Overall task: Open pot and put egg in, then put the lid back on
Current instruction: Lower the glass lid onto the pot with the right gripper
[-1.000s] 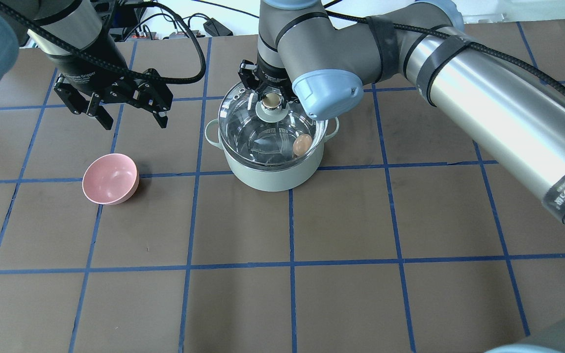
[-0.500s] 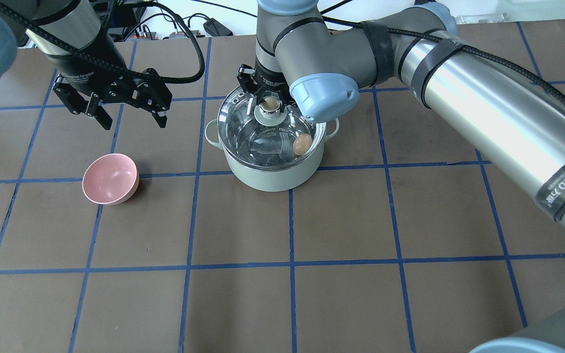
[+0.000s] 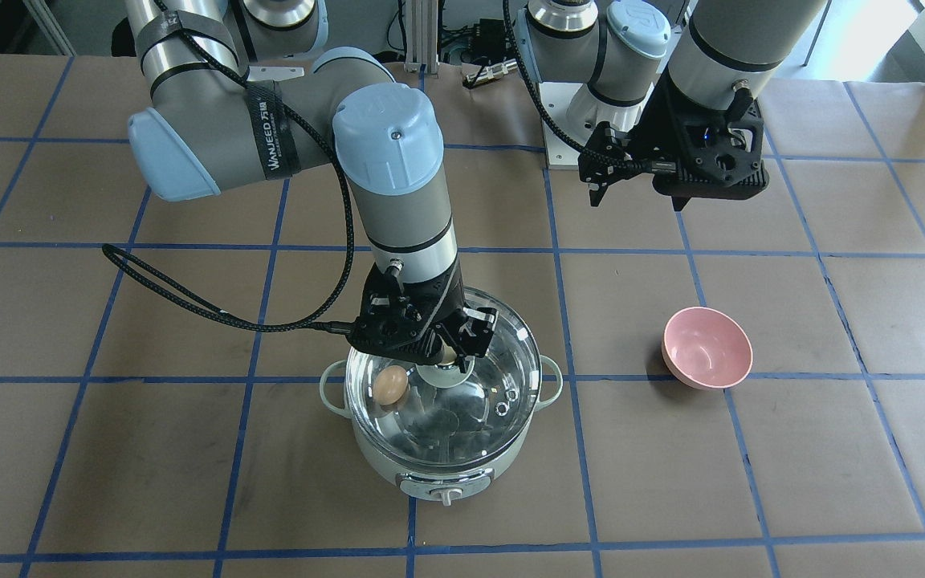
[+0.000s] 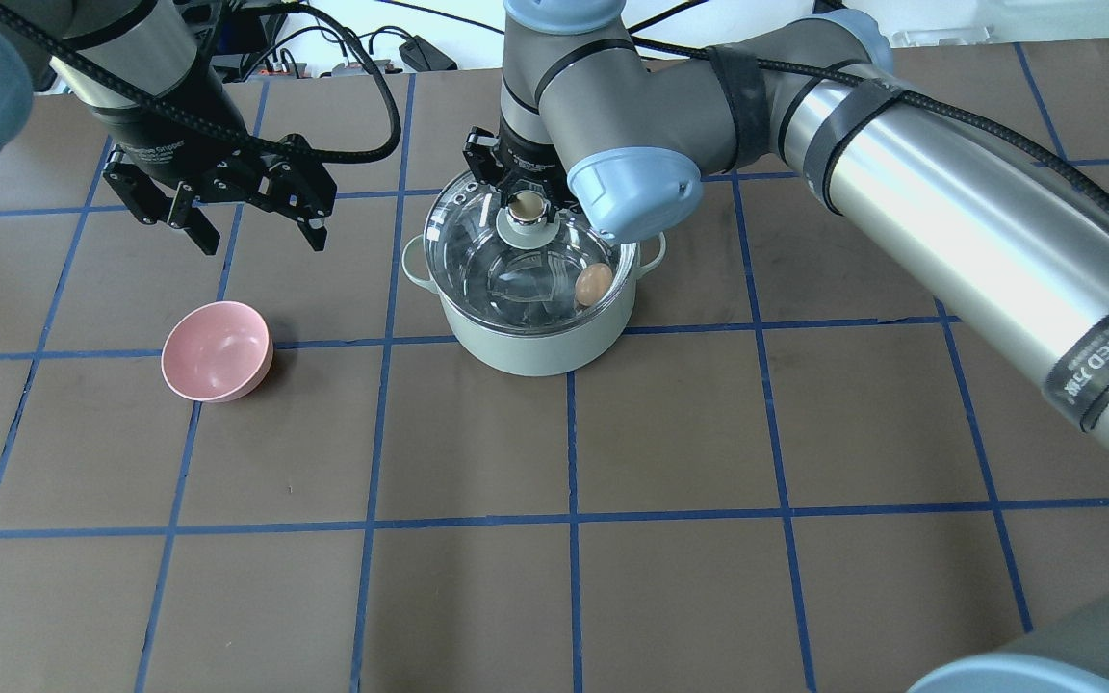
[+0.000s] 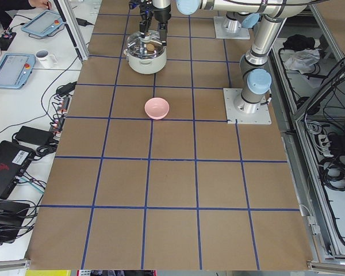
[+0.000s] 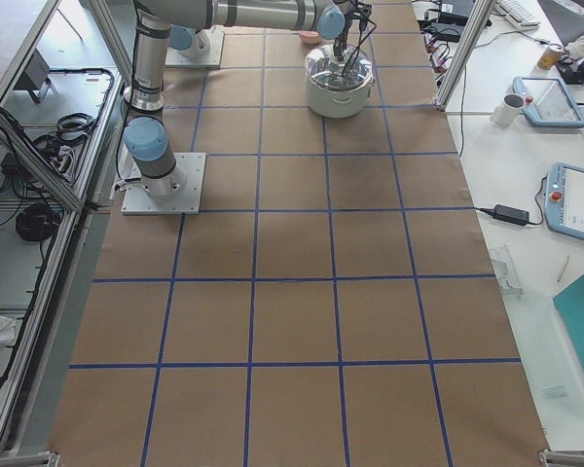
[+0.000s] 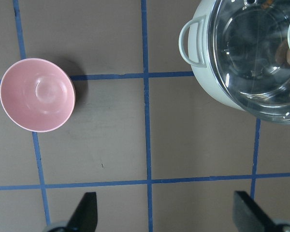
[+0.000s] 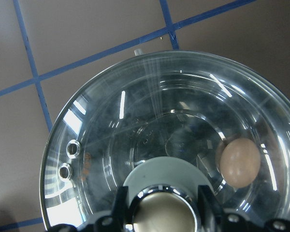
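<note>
The mint-green pot (image 4: 535, 351) stands mid-table, also in the front view (image 3: 398, 470). The tan egg (image 4: 594, 285) lies inside it, seen through the glass (image 3: 389, 386) (image 8: 239, 162). The clear lid (image 4: 477, 241) (image 3: 503, 353) (image 8: 135, 121) sits over the pot's opening; I cannot tell whether it rests on the rim. My right gripper (image 4: 528, 204) (image 3: 442, 353) (image 8: 162, 212) is shut on the lid's beige knob. My left gripper (image 4: 251, 231) (image 3: 637, 197) (image 7: 166, 212) is open and empty, up in the air left of the pot.
A small pink bowl (image 4: 218, 349) (image 3: 707, 347) (image 7: 37, 94) sits empty on the brown table, left of the pot. The pot's loop handle (image 7: 193, 41) shows in the left wrist view. Blue tape lines grid the table.
My right gripper and the lid have barely moved over the pot. The egg, bowl and left gripper have stayed put.
</note>
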